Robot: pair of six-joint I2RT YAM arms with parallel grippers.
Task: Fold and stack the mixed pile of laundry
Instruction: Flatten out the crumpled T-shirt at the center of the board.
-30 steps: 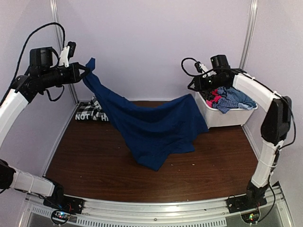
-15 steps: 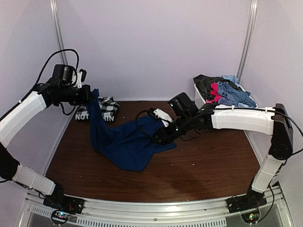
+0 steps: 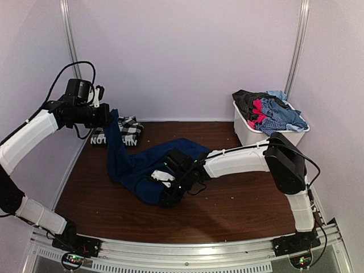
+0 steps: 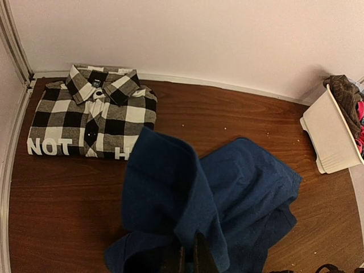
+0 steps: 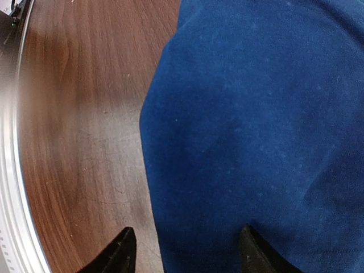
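The long navy blue piece (image 3: 145, 169) lies crumpled on the brown table (image 3: 239, 210) a little left of centre, with one corner pulled up toward 10 o'clock into the left gripper (image 3: 107, 116), which is clamped shut on it. From that corner the cloth hangs as a narrow fold. In the left wrist view the same fold rises straight into the pincer (image 4: 187, 255), whose fingers are cut off by the bottom edge. The hanging cloth hides part of the white lettering on the folded black-and-white checked shirt (image 3: 120, 132), which lies flat at the table's far left, about 10 o'clock from the blue heap. At 2 o'clock the rest of the mixed laundry pile (image 3: 272, 111) – red, light blue plaid and dark grey pieces – sits heaped in the white bin (image 3: 256, 139); how its pieces are layered cannot be made out. The left arm is raised, its forearm reaching inward from the left wall. The right arm is folded at the elbow, its forearm stretching low across the table to the blue heap's near edge at 6 o'clock. There the right gripper (image 3: 166, 196) is dark against dark cloth and hard to read from above – its wrist view shows its fingers (image 5: 122, 253) spread apart, straddling the cloth's edge, nothing pinched.
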